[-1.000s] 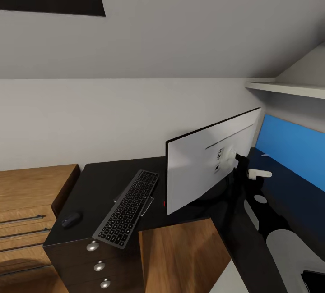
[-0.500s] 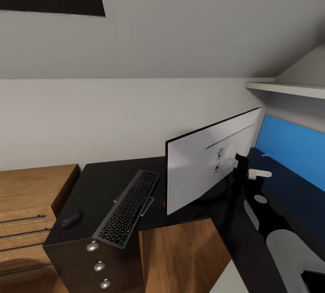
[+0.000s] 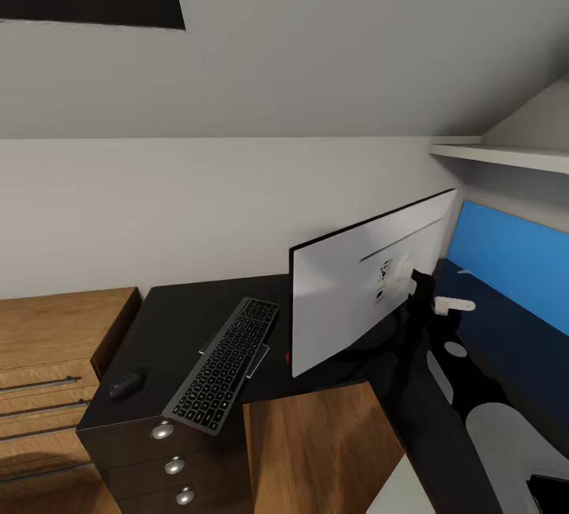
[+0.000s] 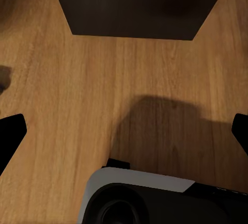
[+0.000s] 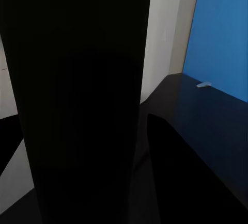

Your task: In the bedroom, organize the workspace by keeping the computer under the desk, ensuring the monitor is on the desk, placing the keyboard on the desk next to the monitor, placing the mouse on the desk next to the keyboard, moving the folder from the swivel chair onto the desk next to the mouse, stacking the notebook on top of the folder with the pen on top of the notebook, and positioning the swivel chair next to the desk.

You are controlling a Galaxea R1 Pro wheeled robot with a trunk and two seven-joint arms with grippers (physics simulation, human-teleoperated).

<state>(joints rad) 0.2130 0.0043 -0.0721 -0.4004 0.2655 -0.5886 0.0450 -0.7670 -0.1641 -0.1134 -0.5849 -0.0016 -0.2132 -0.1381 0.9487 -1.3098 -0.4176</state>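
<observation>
Table with monitor, keyboard and mouse seen from the head camera

A long glossy black table (image 3: 170, 324) with three drawers and round silver knobs (image 3: 163, 432) is seen against a white wall. On it a large wide monitor (image 3: 356, 292) is stood upright, its white back turned toward the camera, with a red dot at its lower corner. At 9 o'clock from the monitor, just beside it, a slim keyboard with dark grey keys in a silvery frame (image 3: 225, 364) is laid askew and slightly tilted, its near end reaching the table's front edge. At 8 o'clock from the keyboard, apart from it, a small dark rounded mouse (image 3: 125, 384) is placed near the table's edge. A low light-wood dresser (image 3: 47, 356) is seen at 9 o'clock from the table, and a bright blue flat panel (image 3: 514, 261) at 3 o'clock from the monitor.

The left gripper (image 4: 124, 136) is held above a wooden floor (image 4: 77, 90), jaws spread wide with nothing between them. How the jaws of the right arm (image 3: 494, 435) stand cannot be told, its wrist view being blocked by a dark shape
</observation>
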